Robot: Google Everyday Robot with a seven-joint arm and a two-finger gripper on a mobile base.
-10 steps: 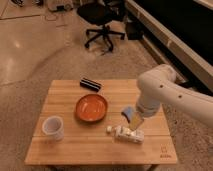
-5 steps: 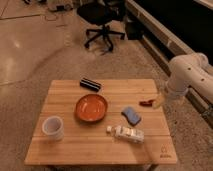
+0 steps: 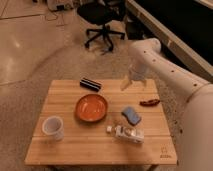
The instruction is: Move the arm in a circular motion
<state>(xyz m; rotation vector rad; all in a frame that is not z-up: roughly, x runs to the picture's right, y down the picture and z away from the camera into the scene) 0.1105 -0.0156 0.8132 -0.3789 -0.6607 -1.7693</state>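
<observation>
The large glossy white arm (image 3: 170,75) comes in from the right edge of the camera view and reaches left over the far right part of the wooden table (image 3: 60,97). Its pale beige gripper (image 3: 127,83) hangs above the table's back edge, right of a black striped block (image 3: 90,84) and behind a blue sponge (image 3: 131,115). It holds nothing that I can see.
On the table are an orange bowl (image 3: 91,107), a white mug (image 3: 53,127), a white bottle lying on its side (image 3: 127,134) and a red-brown item (image 3: 149,102). A black office chair (image 3: 102,22) stands on the floor behind. A dark counter (image 3: 175,30) runs along the right.
The arm has swung from the table's near right, out to the right edge, and now to the back right. The gripper sits farther back and higher in the view. Objects on the table have not moved.
</observation>
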